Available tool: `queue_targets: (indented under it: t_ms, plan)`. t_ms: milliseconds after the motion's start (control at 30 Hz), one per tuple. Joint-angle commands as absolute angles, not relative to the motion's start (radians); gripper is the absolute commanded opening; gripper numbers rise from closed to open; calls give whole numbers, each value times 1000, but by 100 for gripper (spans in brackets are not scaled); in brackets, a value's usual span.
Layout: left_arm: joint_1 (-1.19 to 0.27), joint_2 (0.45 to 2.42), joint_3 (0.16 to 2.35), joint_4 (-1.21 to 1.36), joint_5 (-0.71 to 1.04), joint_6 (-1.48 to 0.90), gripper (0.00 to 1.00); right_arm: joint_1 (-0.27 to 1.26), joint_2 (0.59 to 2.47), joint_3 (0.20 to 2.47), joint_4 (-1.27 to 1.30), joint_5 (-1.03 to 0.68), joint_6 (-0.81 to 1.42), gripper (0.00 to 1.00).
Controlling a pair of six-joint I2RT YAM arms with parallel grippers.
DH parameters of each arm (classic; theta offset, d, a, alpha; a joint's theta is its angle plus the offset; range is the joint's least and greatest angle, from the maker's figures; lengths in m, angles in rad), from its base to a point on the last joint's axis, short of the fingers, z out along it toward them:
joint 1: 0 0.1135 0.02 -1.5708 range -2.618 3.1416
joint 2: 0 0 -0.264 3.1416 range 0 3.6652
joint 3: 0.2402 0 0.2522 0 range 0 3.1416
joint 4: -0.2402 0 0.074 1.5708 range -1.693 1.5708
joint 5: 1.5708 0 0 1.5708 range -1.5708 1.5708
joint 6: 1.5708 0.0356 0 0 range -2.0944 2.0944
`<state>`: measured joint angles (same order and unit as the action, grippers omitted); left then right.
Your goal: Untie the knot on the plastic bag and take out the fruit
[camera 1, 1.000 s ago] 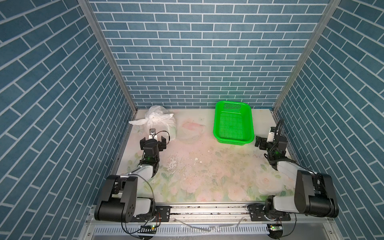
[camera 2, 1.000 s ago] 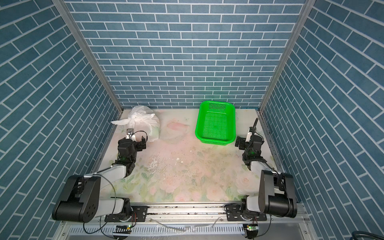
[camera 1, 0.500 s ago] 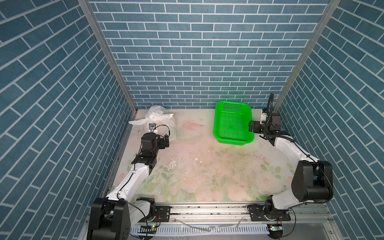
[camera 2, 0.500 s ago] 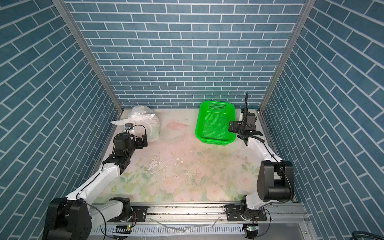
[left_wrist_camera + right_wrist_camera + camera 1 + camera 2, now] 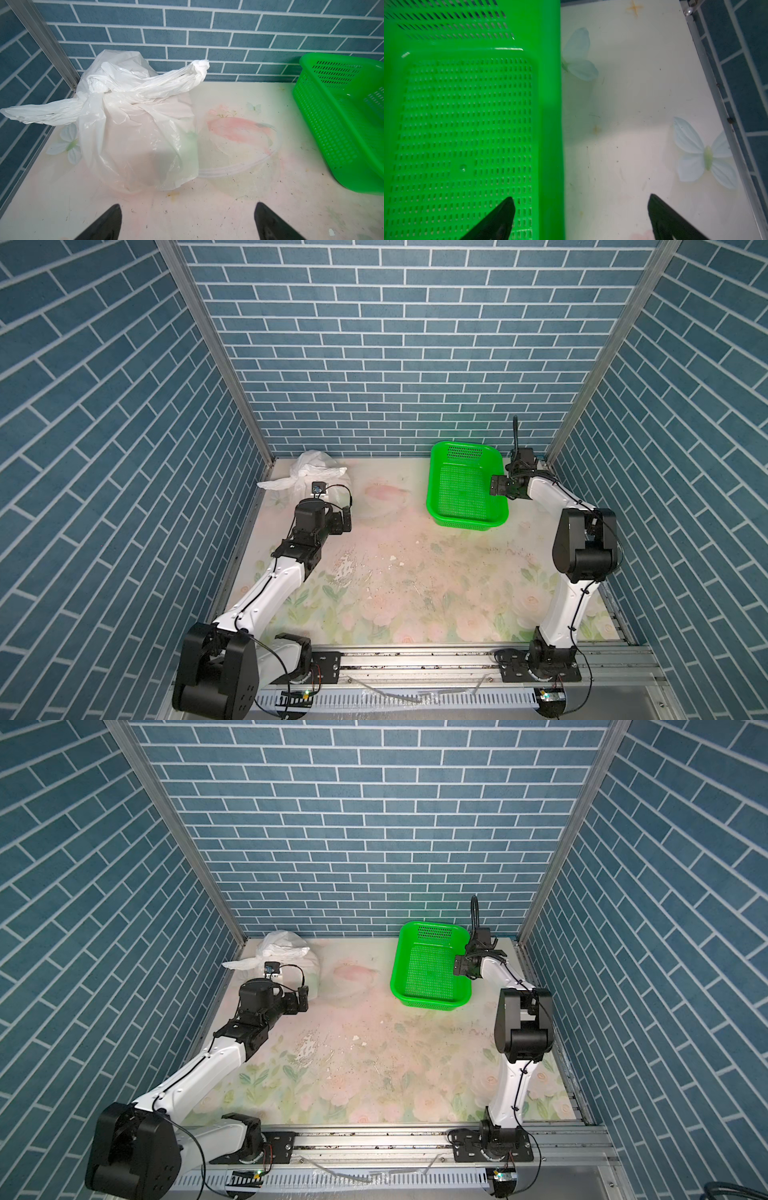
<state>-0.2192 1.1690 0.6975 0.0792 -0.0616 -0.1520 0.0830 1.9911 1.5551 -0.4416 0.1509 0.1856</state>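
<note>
Plastic bag [image 5: 135,135]: far-left corner of tabletop [image 5: 62,197]; likely light, limp, slippery | knot [image 5: 97,91]: hold best taken on projecting flap [image 5: 41,113] | left gripper [image 5: 187,205], right gripper [image 5: 581,199]: jaws fully apart, holding nothing

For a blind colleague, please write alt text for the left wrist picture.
A white plastic bag, its knot tied, sits on the flowered table near the blue brick wall. The open, empty left hand points toward it without touching; a green basket lies farther along the wall.
</note>
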Motion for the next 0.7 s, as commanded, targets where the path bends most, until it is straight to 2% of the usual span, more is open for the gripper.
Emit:
queue_targets:
  t_ms: [0, 400, 667]
  plan:
    - [-224, 1143, 713, 55, -63, -169, 100, 65, 1973, 1570, -566, 216, 171, 99]
    - [-244, 1179, 732, 50, -54, -181, 100, -40, 1964, 1579, -605, 298, 83, 99]
    - [-275, 1204, 749, 37, -53, -204, 100, 18, 1854, 1652, -703, 228, 73, 98]
